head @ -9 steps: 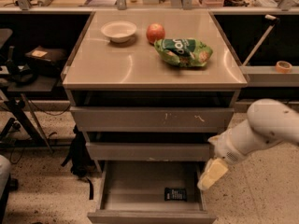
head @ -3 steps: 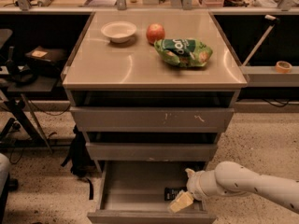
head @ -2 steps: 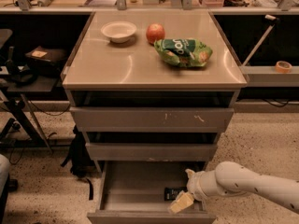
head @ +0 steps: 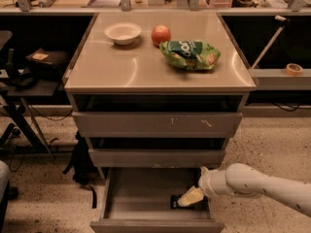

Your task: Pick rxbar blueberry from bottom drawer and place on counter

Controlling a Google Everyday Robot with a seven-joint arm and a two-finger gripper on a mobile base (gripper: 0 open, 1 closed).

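- The green chip bag (head: 189, 55) carries pale lettering on its wrapper, none of it readable; it lies near the right edge of the counter (head: 126, 72).
- The rxbar blueberry (head: 174, 201) lies flat in the open bottom drawer (head: 155, 224), near the front right corner. No writing on its dark wrapper can be made out.
- Both the bar's ends show (the middle sits under the gripper), so its long axis can be seen to run left-right.
- The gripper (head: 190, 197) reaches in from the right, tip slanting down-left onto or just over the bar; it is fully open.
- A white bowl (head: 123, 33) and a red apple (head: 161, 34) stand side by side towards the counter's back edge.
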